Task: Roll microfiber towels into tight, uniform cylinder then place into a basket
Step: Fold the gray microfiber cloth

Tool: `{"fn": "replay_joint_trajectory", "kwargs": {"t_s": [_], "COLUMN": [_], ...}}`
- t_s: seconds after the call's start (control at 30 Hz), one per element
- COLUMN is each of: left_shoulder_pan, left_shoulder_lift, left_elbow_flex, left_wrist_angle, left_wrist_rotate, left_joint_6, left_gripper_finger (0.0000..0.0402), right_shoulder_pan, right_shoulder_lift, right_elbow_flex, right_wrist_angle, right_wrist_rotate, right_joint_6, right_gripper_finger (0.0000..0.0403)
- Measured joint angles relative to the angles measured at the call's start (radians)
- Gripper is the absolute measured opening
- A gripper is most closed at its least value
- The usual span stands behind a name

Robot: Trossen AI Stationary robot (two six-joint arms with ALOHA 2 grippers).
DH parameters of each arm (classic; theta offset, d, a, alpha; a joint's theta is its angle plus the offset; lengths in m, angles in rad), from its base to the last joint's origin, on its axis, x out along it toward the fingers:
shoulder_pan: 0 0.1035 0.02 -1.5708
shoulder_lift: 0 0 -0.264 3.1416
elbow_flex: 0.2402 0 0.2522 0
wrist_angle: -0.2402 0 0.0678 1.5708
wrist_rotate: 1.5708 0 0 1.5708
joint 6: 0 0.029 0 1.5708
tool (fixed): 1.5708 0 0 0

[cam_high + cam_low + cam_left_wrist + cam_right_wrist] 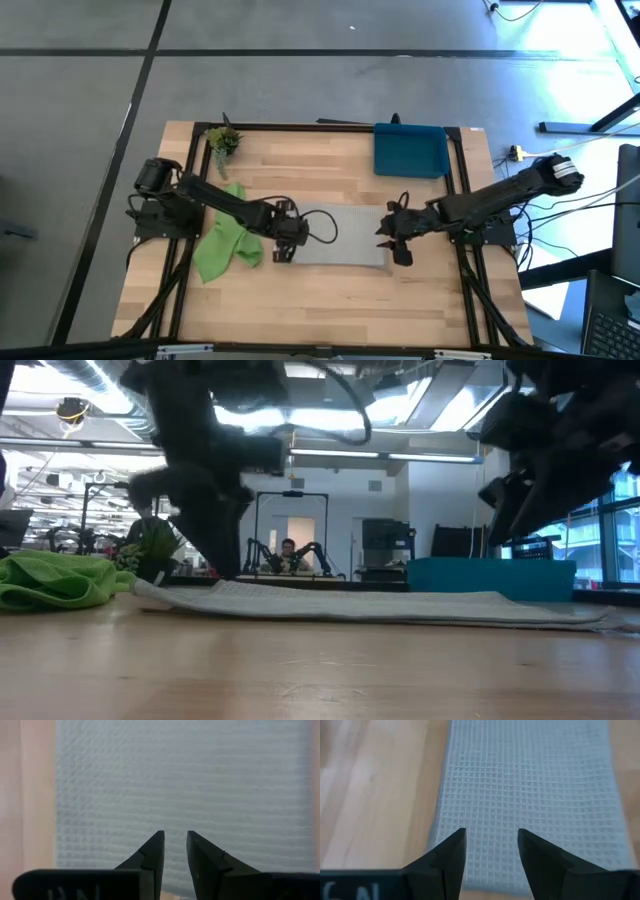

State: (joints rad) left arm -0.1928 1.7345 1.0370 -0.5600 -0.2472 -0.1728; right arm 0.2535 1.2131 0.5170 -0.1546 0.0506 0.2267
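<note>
Green towel (222, 247) crumpled behind left claw (284, 246), on table (330, 300). Left claw low over grey towel (345, 248) end, fingers narrowly apart, seemingly gripping nothing. Right claw (396, 243) over opposite end, fingers parted, empty. Basket (410, 150) beyond right claw, well apart.

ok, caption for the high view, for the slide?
Both grippers, left and right, open over opposite ends of the flat grey towel; green towel crumpled aside.
</note>
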Motion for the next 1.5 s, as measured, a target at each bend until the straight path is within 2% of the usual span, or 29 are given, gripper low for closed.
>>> {"fn": "replay_joint_trajectory", "kwargs": {"t_s": [0.17,0.4,0.8,1.13,1.3,1.5], "left_shoulder_pan": [0.036,0.042,0.016,-0.091,-0.142,-0.149], "left_shoulder_lift": [0.011,0.011,0.083,0.085,0.086,0.05], "left_elbow_flex": [0.0,0.0,0.005,0.003,0.024,0.122], "left_wrist_angle": [0.007,-0.011,0.007,0.022,0.035,-0.13], "left_wrist_rotate": [-0.012,0.051,0.104,0.172,0.147,0.043], "left_joint_6": [0.007,0.023,-0.056,-0.266,-0.295,-0.318], "left_gripper_finger": [0.0071,0.0071,0.0071,0.0071,0.0071,0.0071], "right_shoulder_pan": [0.0,0.0,-0.001,-0.039,-0.069,-0.075], "right_shoulder_lift": [0.117,0.232,0.248,0.249,0.249,0.25], "right_elbow_flex": [0.0,0.001,0.002,0.001,0.004,0.074], "right_wrist_angle": [0.021,0.043,0.039,0.04,0.045,0.012], "right_wrist_rotate": [-0.015,-0.01,0.135,0.216,0.22,0.209], "right_joint_6": [0.026,0.079,0.075,0.027,-0.05,-0.127], "right_gripper_finger": [0.018,0.018,0.018,0.018,0.018,0.018]}}
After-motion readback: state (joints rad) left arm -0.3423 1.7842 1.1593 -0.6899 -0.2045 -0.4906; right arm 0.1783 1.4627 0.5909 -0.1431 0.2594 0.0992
